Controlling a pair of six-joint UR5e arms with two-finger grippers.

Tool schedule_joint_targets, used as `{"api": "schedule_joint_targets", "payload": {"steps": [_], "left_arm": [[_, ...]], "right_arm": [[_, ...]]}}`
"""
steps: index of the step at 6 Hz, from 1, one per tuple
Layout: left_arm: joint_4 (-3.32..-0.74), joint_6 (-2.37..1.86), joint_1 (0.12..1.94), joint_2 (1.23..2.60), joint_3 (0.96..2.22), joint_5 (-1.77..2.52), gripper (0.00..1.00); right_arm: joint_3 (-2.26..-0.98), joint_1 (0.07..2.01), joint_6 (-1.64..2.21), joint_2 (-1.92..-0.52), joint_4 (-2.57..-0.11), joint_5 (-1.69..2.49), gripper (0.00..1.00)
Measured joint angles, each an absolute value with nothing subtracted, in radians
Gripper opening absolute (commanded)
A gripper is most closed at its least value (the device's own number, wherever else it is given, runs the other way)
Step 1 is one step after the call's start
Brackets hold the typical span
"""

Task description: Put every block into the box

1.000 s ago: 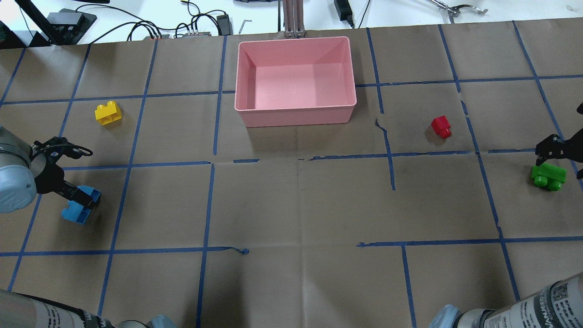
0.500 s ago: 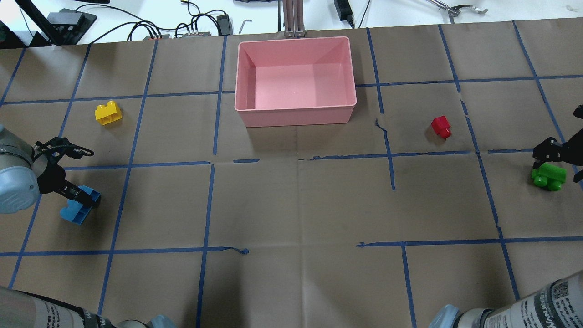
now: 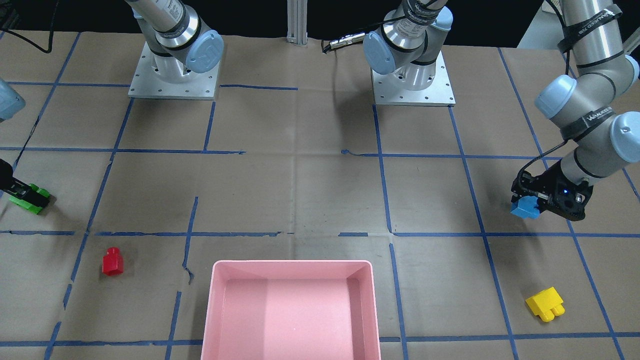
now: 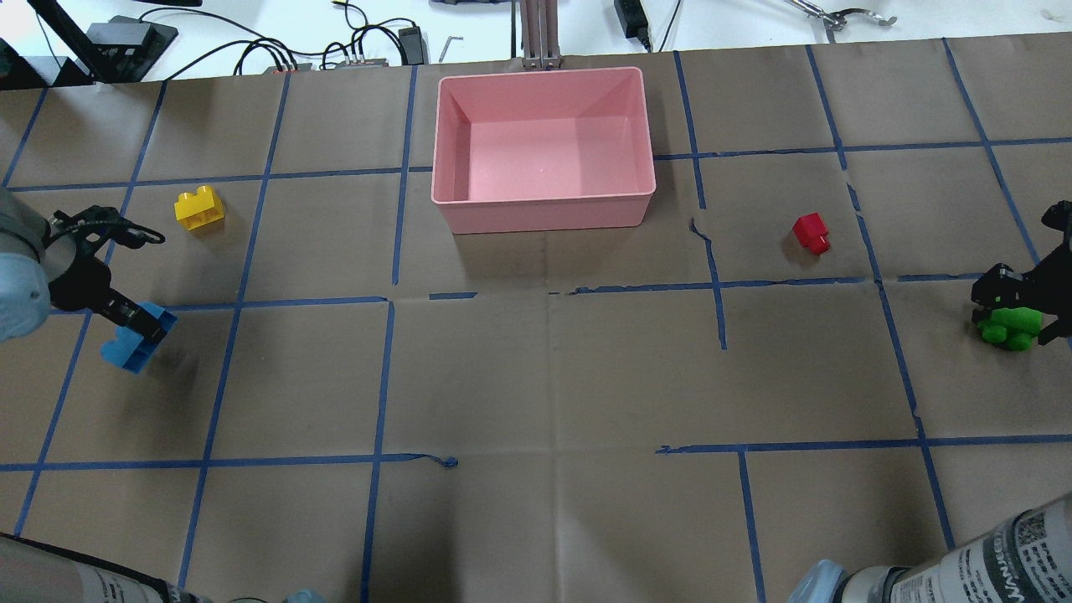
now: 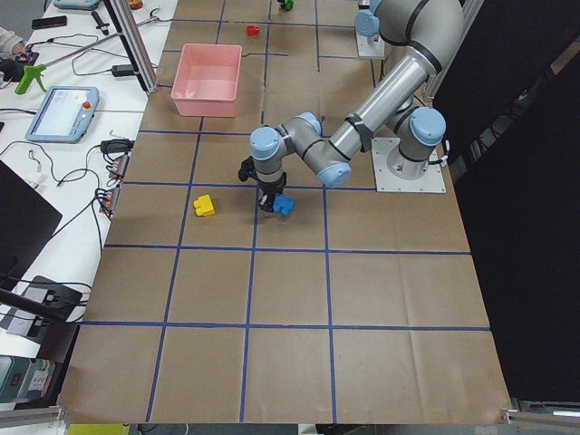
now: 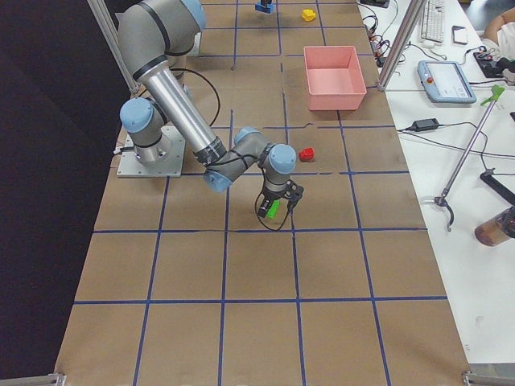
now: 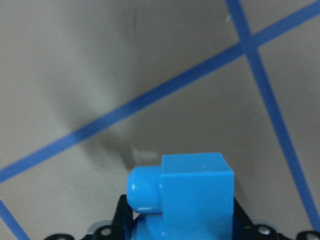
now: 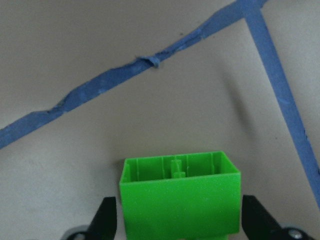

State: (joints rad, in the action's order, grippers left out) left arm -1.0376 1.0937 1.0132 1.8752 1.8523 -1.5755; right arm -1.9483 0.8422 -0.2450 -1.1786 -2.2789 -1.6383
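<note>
The left wrist view's bottom edge cuts the blue studded plastic brick (image 7: 197,195), which hides the fingertips of the left gripper (image 3: 527,204). The right wrist view crops the green studded plastic brick (image 8: 180,205) likewise, studs unseen. The front-facing view's bottom edge cuts the shallow pink plastic tray (image 3: 215,310); its left edge crops the right gripper (image 3: 17,191).

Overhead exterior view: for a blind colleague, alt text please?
The left gripper holds a blue block; jaws of the right gripper flank a green block. A yellow block and red block lie outside the empty pink box.
</note>
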Motion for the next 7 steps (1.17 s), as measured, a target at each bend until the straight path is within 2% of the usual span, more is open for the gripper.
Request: {"api": "schedule_joint_targets", "payload": {"steps": [1,3,4,6,7], "left_arm": [[-1.152,1.092,1.126,1.895,1.717,-1.538,0.24],[-1.282,1.092,1.378,1.98,1.466,-1.493,0.25],[-1.286,1.097,1.485,2.022,1.384,-1.457,0.27],[-1.157,1.108,1.654,2.114,1.312,-1.433,0.27],[-1.082,1.106,1.714,2.16,1.31,-1.434,0.41]], "right_arm": [[-1.946,0.842,-0.244,-1.179,-2.278,-1.636,0.49],[-1.933,0.842,-0.243,-1.186,-2.275,-1.633,0.49],[-1.899,0.847,-0.242,-1.195,-2.265,-1.636,0.49],[-1.744,0.882,-0.243,-1.213,-2.116,-1.628,0.49],[-1.626,0.931,-0.244,-1.22,-1.973,-1.627,0.49]]}}
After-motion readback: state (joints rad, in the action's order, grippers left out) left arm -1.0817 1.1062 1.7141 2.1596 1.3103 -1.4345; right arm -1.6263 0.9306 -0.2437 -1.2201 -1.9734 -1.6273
